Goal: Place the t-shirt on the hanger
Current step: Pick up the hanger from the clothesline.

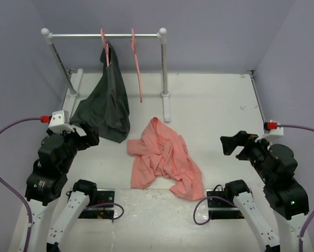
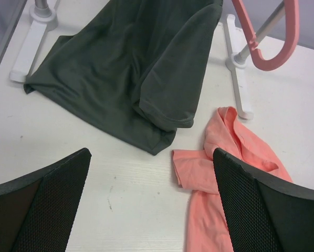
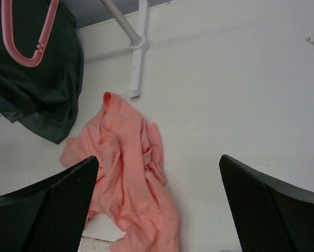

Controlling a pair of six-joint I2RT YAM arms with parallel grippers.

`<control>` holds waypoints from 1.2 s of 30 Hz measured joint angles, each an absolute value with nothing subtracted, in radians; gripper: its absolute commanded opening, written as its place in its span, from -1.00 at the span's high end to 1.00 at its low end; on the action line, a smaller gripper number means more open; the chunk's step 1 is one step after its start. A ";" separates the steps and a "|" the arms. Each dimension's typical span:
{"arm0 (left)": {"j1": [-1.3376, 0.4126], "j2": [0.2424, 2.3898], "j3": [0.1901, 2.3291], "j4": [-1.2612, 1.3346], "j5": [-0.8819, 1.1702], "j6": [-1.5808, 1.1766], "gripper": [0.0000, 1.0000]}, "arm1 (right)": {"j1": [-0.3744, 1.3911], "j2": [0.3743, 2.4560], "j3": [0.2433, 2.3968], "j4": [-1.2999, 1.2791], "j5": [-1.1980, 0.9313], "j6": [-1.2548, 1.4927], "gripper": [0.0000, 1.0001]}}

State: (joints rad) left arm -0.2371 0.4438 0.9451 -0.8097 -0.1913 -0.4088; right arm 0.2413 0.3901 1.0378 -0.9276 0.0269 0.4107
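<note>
The salmon-pink t-shirt [image 1: 165,160] lies crumpled on the white table between the two arms, and shows again as the t-shirt [image 2: 225,157] and the t-shirt [image 3: 128,168]. The bare pink hanger [image 1: 137,63] hangs from the rail, its lower loop visible as the hanger [image 2: 292,26] and the hanger [image 3: 40,47]. My left gripper [image 1: 89,137] hovers open left of the shirt, nothing between its jaws [image 2: 152,155]. My right gripper [image 1: 228,145] hovers open to the shirt's right, also empty [image 3: 159,160].
A white clothes rack [image 1: 104,35] stands at the back with flat feet [image 1: 166,107] on the table. A second pink hanger [image 1: 105,47] carries a dark grey-green garment [image 1: 107,105] that drapes onto the table near my left gripper. Walls close in on all sides.
</note>
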 measured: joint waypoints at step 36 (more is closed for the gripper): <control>-0.377 1.711 1.890 -0.757 -0.120 -0.305 -0.35 | 0.241 0.452 0.958 -0.818 -0.125 0.418 -0.97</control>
